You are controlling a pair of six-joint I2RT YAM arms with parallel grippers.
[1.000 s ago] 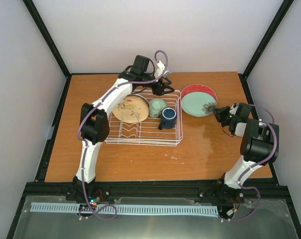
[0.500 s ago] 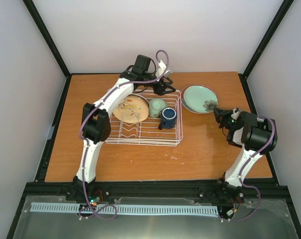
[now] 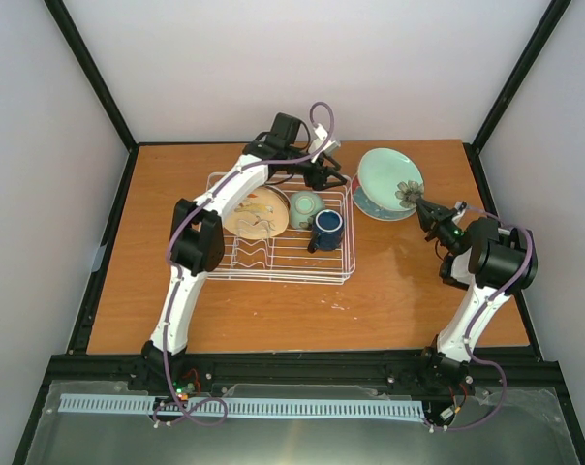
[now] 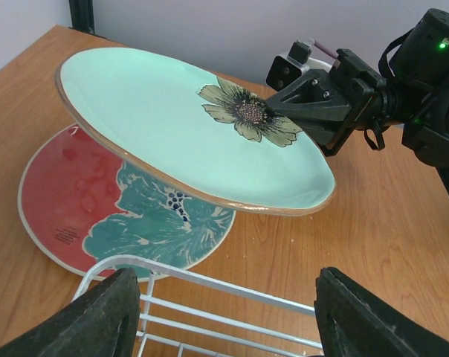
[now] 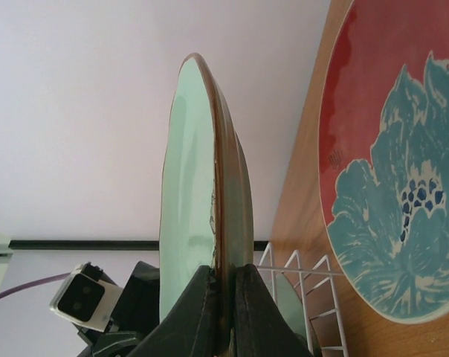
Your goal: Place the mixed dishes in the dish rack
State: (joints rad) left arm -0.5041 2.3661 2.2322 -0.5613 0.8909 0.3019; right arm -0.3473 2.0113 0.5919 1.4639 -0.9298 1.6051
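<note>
From above, the dish rack (image 3: 273,277) sits mid-desk (image 3: 273,315) and already carries three of the mixed dishes. The cream leaf-motif plate (image 3: 254,213) leans in its left part, the pale-green cup (image 3: 305,205) is beside it, and the dark blue mug (image 3: 326,229) is just next to the cup. Right of the rack, the right pincer (image 3: 423,207) is clenched on the rim of the mint-green flower plate (image 3: 387,174). That plate is raised and tilted over the red-and-teal plate (image 3: 362,206), which lies flat on the desk just beside the rack's far right corner. The left pincer (image 3: 338,178) hovers at that same corner.

The left wrist view shows the left pincer released: its fingers (image 4: 98,320) stand well apart with nothing between them, above the rack's corner wire. Beyond, the flower plate hangs clear of the red-and-teal plate, gripped at the edge next to its flower motif.

The right wrist view has the flower plate edge-on, its rim pinched tight between the right pincer's fingers (image 5: 201,305). The red-and-teal plate is on the wood to the right, and rack wires show below.

By my reckoning the task is past halfway. Three pieces are racked, one plate is in the air and not yet slotted, and one plate is untouched on the desk. I see no other dish.
</note>
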